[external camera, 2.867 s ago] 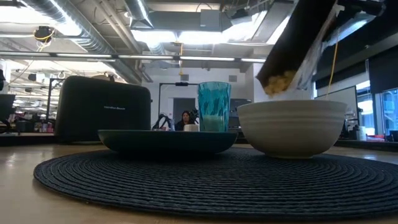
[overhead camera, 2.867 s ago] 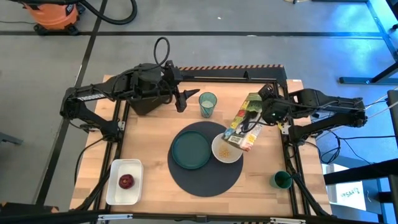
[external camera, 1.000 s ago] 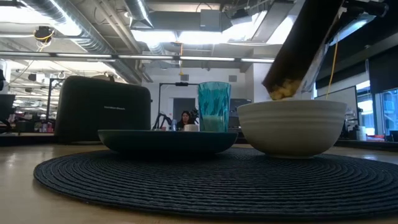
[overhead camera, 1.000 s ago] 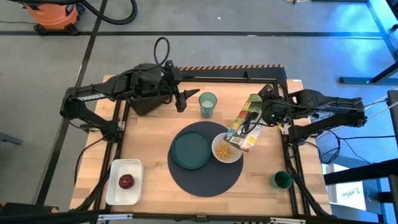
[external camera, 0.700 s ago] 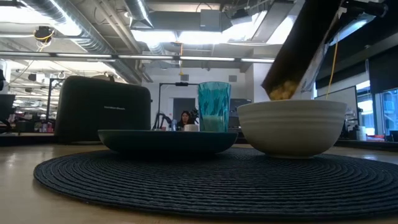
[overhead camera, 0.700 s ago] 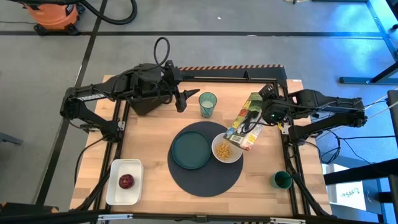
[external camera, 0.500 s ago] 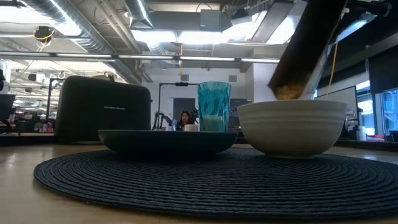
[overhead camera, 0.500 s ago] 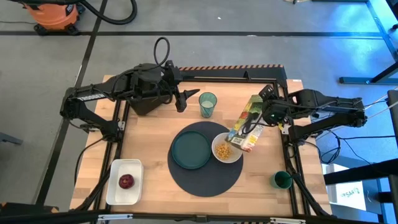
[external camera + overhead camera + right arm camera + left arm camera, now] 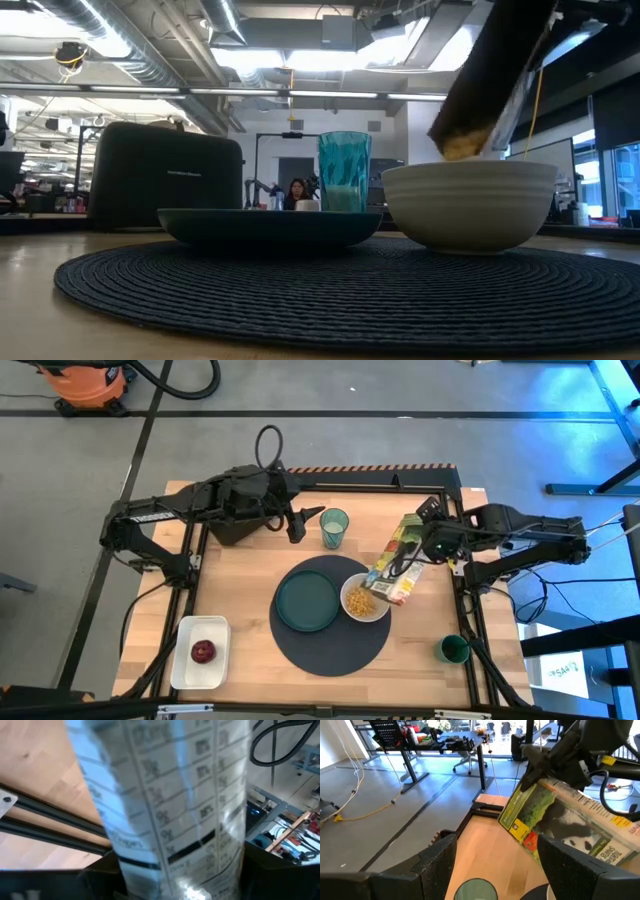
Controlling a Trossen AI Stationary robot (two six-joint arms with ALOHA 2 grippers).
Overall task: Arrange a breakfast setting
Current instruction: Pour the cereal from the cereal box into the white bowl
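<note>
My right gripper [image 9: 416, 546] is shut on a green cereal box [image 9: 397, 561], tipped with its open end over the white bowl [image 9: 364, 601]. The bowl holds yellow cereal [image 9: 359, 601] and stands on the round dark-blue mat [image 9: 330, 635] beside the teal plate [image 9: 307, 600]. In the low view the box's mouth [image 9: 462, 140] hangs just above the bowl's rim [image 9: 470, 170]. My left gripper [image 9: 300, 520] is open and empty beside the toaster. The dark-green mug [image 9: 452, 650] stands at the near right. The red fruit [image 9: 204, 651] lies in the white tray. The bagel and the teal utensil are out of view. My right gripper holds the cereal box by its upper half [image 9: 409, 539], pinched between the two fingers, which come steeply down from the table's right side and lie across the box. The box is lifted clear and slants, its open end down over the bowl.
The black toaster [image 9: 232, 520] stands at the far left, under my left arm. A teal glass [image 9: 334, 527] stands just right of my left gripper. The white tray [image 9: 200, 652] lies at the near left corner. Bare wood shows along the near edge.
My left gripper has stayed almost still, near the teal glass. My right gripper has kept the box tipped over the bowl, and the box's mouth has drifted slightly toward the right edge.
</note>
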